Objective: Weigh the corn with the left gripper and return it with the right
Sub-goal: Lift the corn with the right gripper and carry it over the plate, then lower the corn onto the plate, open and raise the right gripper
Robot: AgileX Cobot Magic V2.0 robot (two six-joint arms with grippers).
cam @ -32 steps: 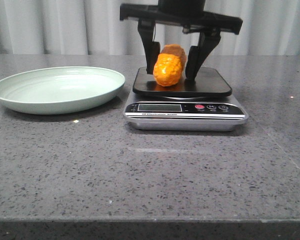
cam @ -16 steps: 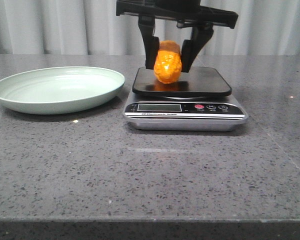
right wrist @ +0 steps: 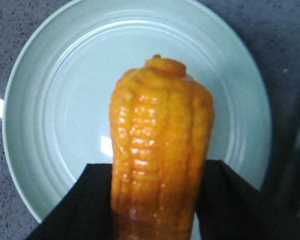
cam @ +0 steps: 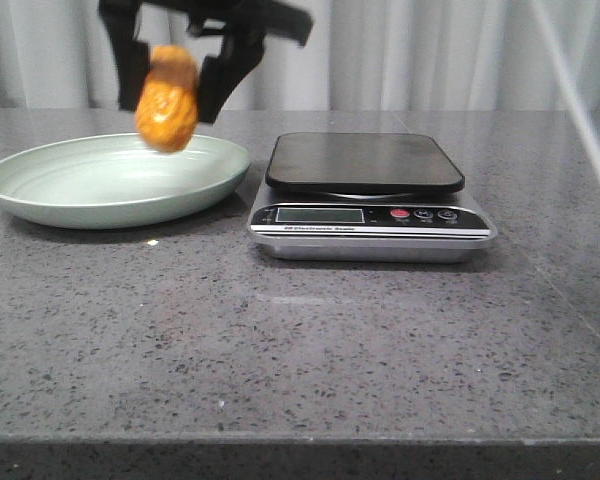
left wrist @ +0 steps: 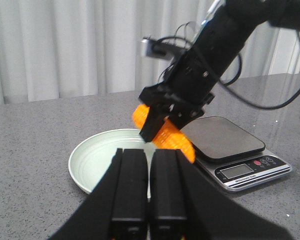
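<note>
My right gripper (cam: pixel 170 98) is shut on the corn (cam: pixel 166 96), a stubby orange-yellow cob, and holds it in the air above the right part of the pale green plate (cam: pixel 40 190). In the right wrist view the corn (right wrist: pixel 160 150) stands between the black fingers (right wrist: pixel 85 200), with the plate (right wrist: pixel 50 100) directly below. The left wrist view shows the right arm holding the corn (left wrist: pixel 170 140) over the plate (left wrist: pixel 90 165). My left gripper (left wrist: pixel 149 165) is shut and empty, back from the plate, and does not show in the front view.
A kitchen scale (cam: pixel 365 165) with a black platform and nothing on it stands right of the plate; it also shows in the left wrist view (left wrist: pixel 225 142). The table is grey speckled stone (cam: pixel 300 340). White curtains hang behind. A thin pale strand (cam: pixel 580 110) crosses the front view's right side.
My right gripper closed on the corn on the scale, lifted it and carried it left. It now hangs over the plate, and the scale platform is bare.
</note>
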